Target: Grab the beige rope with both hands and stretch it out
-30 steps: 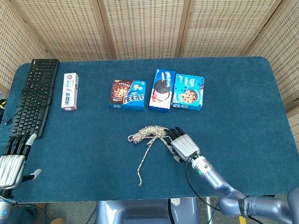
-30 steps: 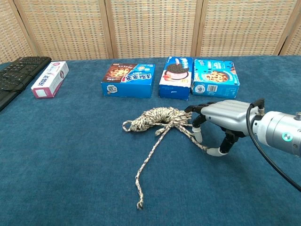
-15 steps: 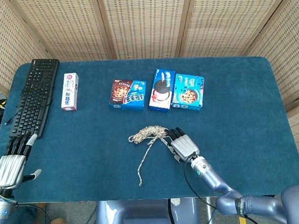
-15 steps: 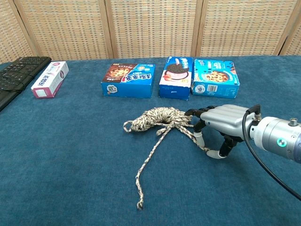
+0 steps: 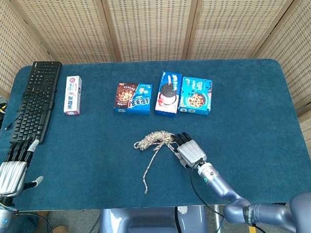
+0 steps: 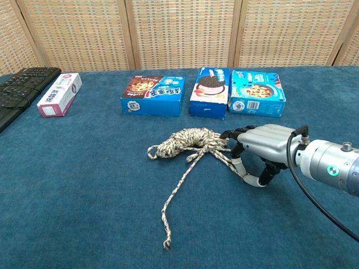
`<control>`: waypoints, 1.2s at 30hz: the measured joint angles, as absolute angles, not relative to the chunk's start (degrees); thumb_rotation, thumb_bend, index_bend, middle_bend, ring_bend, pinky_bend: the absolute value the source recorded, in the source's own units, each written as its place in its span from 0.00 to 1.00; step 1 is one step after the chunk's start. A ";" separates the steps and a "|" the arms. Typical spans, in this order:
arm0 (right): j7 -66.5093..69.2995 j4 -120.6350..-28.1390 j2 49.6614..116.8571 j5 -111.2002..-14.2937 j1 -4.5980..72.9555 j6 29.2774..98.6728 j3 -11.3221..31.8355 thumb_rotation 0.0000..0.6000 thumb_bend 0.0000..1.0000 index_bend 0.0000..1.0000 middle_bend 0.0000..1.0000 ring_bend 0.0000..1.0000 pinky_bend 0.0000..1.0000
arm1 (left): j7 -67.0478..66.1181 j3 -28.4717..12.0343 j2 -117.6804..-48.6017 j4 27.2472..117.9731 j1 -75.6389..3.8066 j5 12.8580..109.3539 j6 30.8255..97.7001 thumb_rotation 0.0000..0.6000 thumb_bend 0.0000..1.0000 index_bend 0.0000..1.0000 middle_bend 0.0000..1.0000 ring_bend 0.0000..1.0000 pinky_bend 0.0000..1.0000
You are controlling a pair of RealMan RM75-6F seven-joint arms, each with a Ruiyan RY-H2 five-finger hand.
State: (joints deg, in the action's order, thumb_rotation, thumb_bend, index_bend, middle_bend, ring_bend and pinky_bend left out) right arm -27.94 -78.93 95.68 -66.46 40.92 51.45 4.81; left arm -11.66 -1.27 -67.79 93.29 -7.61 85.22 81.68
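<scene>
Right hand reaches the beige rope, fingers curled beside a strand, grip uncertain; left hand idle, fingers released; closing comes next.

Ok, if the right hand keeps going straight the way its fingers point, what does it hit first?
The right hand points at the bundled end of the beige braided rope; its fingertips already look at or on it, though actual contact is unclear.
</scene>
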 measured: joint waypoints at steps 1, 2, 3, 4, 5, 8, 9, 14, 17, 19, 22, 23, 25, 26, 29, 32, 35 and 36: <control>-27.73 -78.88 95.72 -66.69 40.91 51.56 4.80 1.00 0.43 0.60 0.05 0.00 0.00 | -11.65 -1.27 -67.78 93.30 -7.62 85.24 81.68 1.00 0.00 0.00 0.00 0.00 0.00; -27.40 -78.85 95.75 -66.99 40.89 51.71 4.81 1.00 0.43 0.60 0.05 0.00 0.00 | -11.65 -1.26 -67.78 93.31 -7.62 85.28 81.70 1.00 0.00 0.00 0.00 0.00 0.00; -27.17 -78.85 95.74 -67.23 40.88 51.84 4.83 1.00 0.43 0.60 0.05 0.00 0.00 | -11.65 -1.24 -67.78 93.31 -7.62 85.34 81.73 1.00 0.00 0.00 0.00 0.00 0.00; -27.00 -78.87 95.71 -67.51 40.88 52.00 4.86 1.00 0.43 0.61 0.06 0.00 0.00 | -11.64 -1.22 -67.79 93.31 -7.62 85.44 81.78 1.00 0.00 0.00 0.00 0.00 0.00; -26.75 -78.93 95.60 -67.96 40.88 52.21 4.89 1.00 0.43 0.61 0.06 0.00 0.00 | -11.61 -1.20 -67.81 93.32 -7.63 85.58 81.83 1.00 0.00 0.00 0.00 0.00 0.00; -25.94 -79.29 95.02 -69.53 40.90 52.70 4.84 1.00 0.43 0.61 0.06 0.00 0.00 | -11.32 -0.98 -67.90 93.32 -7.72 86.59 82.02 1.00 0.00 0.00 0.00 0.00 0.00; -25.72 -79.42 94.76 -70.12 40.93 52.87 4.80 1.00 0.43 0.62 0.07 0.00 0.00 | -11.24 -0.84 -67.94 93.34 -7.82 87.17 82.06 1.00 0.00 0.00 0.00 0.00 0.00; -24.67 -79.86 93.05 -73.81 41.07 53.97 4.31 1.00 0.43 0.62 0.07 0.00 0.00 | -12.26 -0.22 -68.34 93.65 -8.56 89.38 81.76 1.00 0.00 0.00 0.00 0.00 0.00; -24.28 -79.81 92.31 -75.26 41.13 54.50 4.03 1.00 0.43 0.62 0.07 0.00 0.00 | -12.93 -0.04 -68.52 93.99 -8.93 90.33 81.67 1.00 0.00 0.00 0.00 0.00 0.00; -24.11 -79.72 92.04 -75.92 41.17 54.72 3.90 1.00 0.43 0.62 0.07 0.00 0.00 | -13.27 0.10 -68.59 94.13 -9.20 91.10 81.60 1.00 0.00 0.00 0.00 0.00 0.00; -23.55 -79.54 91.59 -77.38 41.26 55.08 3.66 1.00 0.43 0.63 0.08 0.00 0.00 | -14.13 0.41 -68.69 94.24 -9.93 93.11 81.31 1.00 0.00 0.00 0.00 0.00 0.00; -23.25 -79.46 91.39 -77.96 41.31 55.20 3.57 1.00 0.43 0.63 0.08 0.00 0.00 | -14.73 0.56 -68.78 94.25 -10.41 94.25 81.04 1.00 0.00 0.00 0.00 0.00 0.00; -22.82 -79.33 91.14 -78.71 41.41 55.36 3.47 1.00 0.43 0.63 0.08 0.00 0.00 | -16.01 0.77 -69.04 94.20 -11.41 96.26 80.34 1.00 0.00 0.05 0.00 0.00 0.00; -22.55 -79.21 91.02 -79.13 41.48 55.47 3.44 1.00 0.43 0.63 0.08 0.00 0.00 | -17.03 0.92 -69.31 94.11 -12.29 97.70 79.61 1.00 0.00 0.11 0.00 0.00 0.00; -22.19 -78.84 90.83 -79.98 41.67 55.67 3.43 1.00 0.43 0.63 0.08 0.00 0.00 | -18.96 1.12 -70.31 93.68 -14.93 100.92 77.11 1.00 0.00 0.25 0.00 0.00 0.00; -22.33 -78.51 90.65 -80.55 41.84 55.68 3.35 1.00 0.43 0.63 0.08 0.00 0.00 | -19.54 1.16 -72.22 92.36 -18.39 104.38 74.39 1.00 0.01 0.33 0.00 0.00 0.00; -22.22 -78.51 90.58 -80.36 41.90 55.41 3.45 1.00 0.43 0.63 0.08 0.00 0.00 | -18.79 1.12 -74.10 90.40 -21.63 106.66 71.42 1.00 0.05 0.38 0.00 0.00 0.00; -22.07 -78.57 90.57 -80.14 41.89 55.31 3.57 1.00 0.43 0.63 0.08 0.00 0.00 | -18.44 1.06 -74.70 89.71 -22.83 107.04 70.02 1.00 0.06 0.39 0.00 0.00 0.00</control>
State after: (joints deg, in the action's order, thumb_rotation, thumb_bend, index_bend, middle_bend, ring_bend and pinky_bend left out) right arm -22.07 -78.57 90.57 -80.14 41.89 55.31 3.57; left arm -18.44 1.06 -74.70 89.71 -22.83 107.04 70.02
